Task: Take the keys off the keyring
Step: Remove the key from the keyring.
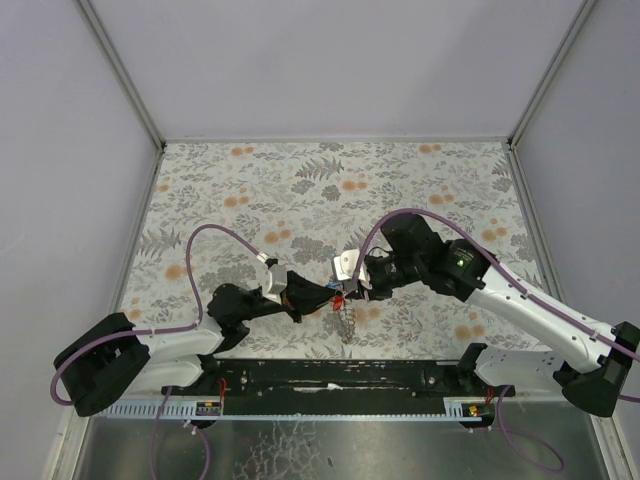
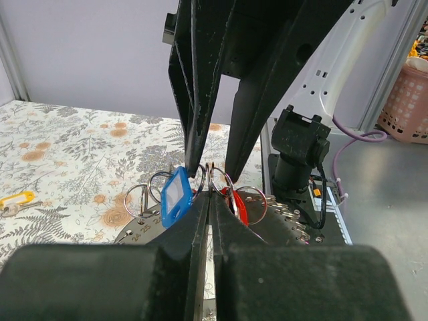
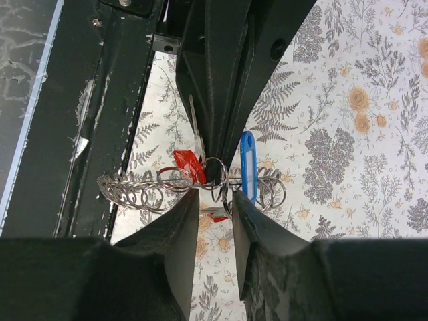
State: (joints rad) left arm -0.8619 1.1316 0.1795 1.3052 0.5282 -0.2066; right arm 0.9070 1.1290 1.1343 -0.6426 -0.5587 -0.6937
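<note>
Obs., both arms meet well above the near half of the table (image 1: 300,190), claws tip to tip.

Left claw (image 2: 210,195): closed tight, fingers pressed flat together. A thin wire loop of the keyring (image 3: 137,192) sits edge-on right at the tips, pinched there.

Right claw (image 3: 215,198): fingers stand partway apart. A small wire loop lies in the gap between the tips. Cannot tell whether the pads actually press on it or only straddle it.

Keyring: grey coiled bunch, strung out from the claw tips toward the table's near edge and hanging just below them in the top view. Off the floral surface as far as the wrist views show; its coils overlap the black rail at the table's near edge in the right wrist view.

Keys on the ring:
- blue-tagged key (image 2: 177,198), just beside the left fingertips, tag hanging roughly upright.
- red-tagged key (image 3: 187,164), on the other side of the fingertips, touching the loops.

Off the ring: yellow-tagged key (image 2: 17,198) lies flat on the table, well apart from the bunch, at the left edge of the left wrist view.

Background: pink basket (image 2: 408,100) beyond the table, behind the right arm.
</note>
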